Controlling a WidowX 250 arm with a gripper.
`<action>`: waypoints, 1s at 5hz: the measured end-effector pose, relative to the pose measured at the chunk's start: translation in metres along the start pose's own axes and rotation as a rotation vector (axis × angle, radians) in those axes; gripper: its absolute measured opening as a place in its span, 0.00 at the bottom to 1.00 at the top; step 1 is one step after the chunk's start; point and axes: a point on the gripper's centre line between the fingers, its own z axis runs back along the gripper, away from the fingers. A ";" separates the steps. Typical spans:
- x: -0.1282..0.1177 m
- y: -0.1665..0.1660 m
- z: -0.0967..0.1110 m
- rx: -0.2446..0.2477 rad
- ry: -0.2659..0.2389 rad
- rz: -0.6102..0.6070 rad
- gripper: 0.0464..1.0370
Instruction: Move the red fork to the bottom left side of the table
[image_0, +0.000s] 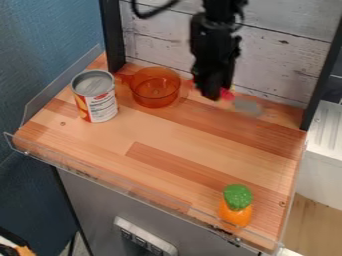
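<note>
Red fork (228, 94), apparently, lies against the gripper (215, 96), whose opening and hold I cannot tell; carried too low, it could clip the orange pot (155, 91) or can (99, 102).

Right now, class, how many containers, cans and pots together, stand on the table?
2: a can at the left, and an orange pot beside it, towards the back. The arm could hide another.
</note>
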 end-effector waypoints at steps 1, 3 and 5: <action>0.018 0.018 0.015 -0.016 -0.011 0.003 0.30; 0.063 0.070 0.021 -0.036 -0.019 0.007 0.30; 0.087 0.110 0.004 -0.015 -0.002 0.030 0.30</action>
